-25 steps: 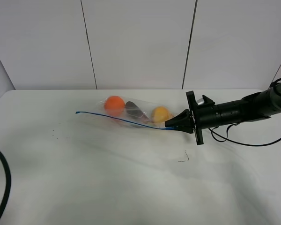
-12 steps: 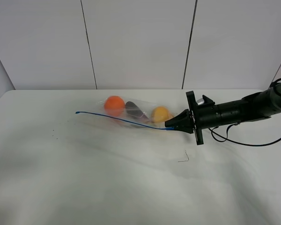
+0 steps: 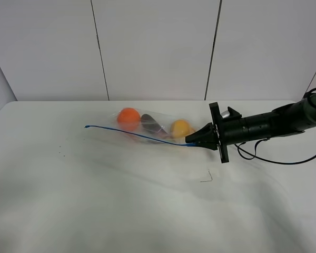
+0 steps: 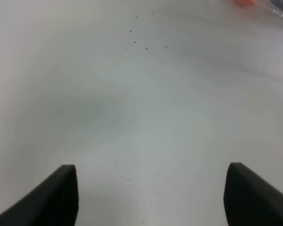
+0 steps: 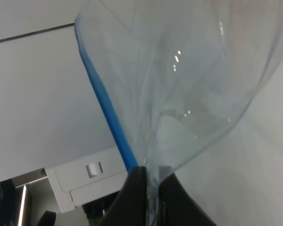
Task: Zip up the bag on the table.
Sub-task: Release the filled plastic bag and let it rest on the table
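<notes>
I see my left arm's dark cable gone from 7 o'clock; nothing else moved. The right gripper (image 3: 191,140) stays clamped on the clear floppy bag's (image 3: 150,126) blue zipper strip (image 3: 131,134) at 3 o'clock, mid white table (image 3: 95,200). Left gripper (image 4: 151,197), jaws apart, hovers empty, so I judge zipping stalled.

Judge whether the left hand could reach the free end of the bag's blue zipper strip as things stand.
Probably yes. The left hand is open over bare table, and nothing lies between it and the strip's free end; the right hand pinches the bag at the other end.
</notes>
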You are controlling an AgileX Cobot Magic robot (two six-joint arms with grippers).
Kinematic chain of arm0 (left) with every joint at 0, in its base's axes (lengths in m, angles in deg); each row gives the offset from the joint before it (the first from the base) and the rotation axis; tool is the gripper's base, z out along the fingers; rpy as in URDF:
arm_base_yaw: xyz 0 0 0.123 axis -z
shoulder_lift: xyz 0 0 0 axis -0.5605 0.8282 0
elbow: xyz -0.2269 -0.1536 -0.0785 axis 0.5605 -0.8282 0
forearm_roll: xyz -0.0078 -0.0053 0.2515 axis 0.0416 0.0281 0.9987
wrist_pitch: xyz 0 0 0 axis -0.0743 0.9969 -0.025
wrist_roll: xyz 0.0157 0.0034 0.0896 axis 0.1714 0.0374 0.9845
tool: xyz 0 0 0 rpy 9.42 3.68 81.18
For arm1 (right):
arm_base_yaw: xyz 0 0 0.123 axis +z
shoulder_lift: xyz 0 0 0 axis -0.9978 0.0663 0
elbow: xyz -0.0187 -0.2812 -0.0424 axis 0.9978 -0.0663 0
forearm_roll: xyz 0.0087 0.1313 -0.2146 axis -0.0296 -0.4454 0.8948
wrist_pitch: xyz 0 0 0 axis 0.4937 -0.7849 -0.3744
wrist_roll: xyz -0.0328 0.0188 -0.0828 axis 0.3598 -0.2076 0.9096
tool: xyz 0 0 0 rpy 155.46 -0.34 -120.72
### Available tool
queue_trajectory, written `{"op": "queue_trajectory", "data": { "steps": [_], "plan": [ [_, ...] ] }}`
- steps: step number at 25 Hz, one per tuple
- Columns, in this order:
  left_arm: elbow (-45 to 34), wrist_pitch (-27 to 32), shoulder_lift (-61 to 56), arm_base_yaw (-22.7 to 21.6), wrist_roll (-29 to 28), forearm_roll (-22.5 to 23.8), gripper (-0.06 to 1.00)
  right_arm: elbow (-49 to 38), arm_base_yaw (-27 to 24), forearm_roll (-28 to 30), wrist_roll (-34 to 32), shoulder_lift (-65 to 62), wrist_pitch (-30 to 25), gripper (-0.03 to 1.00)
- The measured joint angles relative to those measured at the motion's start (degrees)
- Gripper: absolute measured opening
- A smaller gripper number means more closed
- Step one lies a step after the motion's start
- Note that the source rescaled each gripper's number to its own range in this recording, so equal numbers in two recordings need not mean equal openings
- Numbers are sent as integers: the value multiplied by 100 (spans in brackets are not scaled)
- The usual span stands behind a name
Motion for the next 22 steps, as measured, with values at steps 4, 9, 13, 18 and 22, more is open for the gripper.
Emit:
{"op": "queue_trajectory", "data": {
  "steps": [4,9,13,18,22],
  "plan": [
    [0,0,0,0,0,0,100,0,0,0,0,0,0,0],
    [-6,0,0,0,0,-26,100,0,0,0,0,0,0,0],
    [-6,0,0,0,0,-38,100,0,0,61,0,0,-6,27],
    [-6,0,0,0,0,-38,100,134,0,568,-50,-62,-12,91],
    [-6,0,0,0,0,-38,100,985,5,1880,-794,-205,-39,99]
  ]
}}
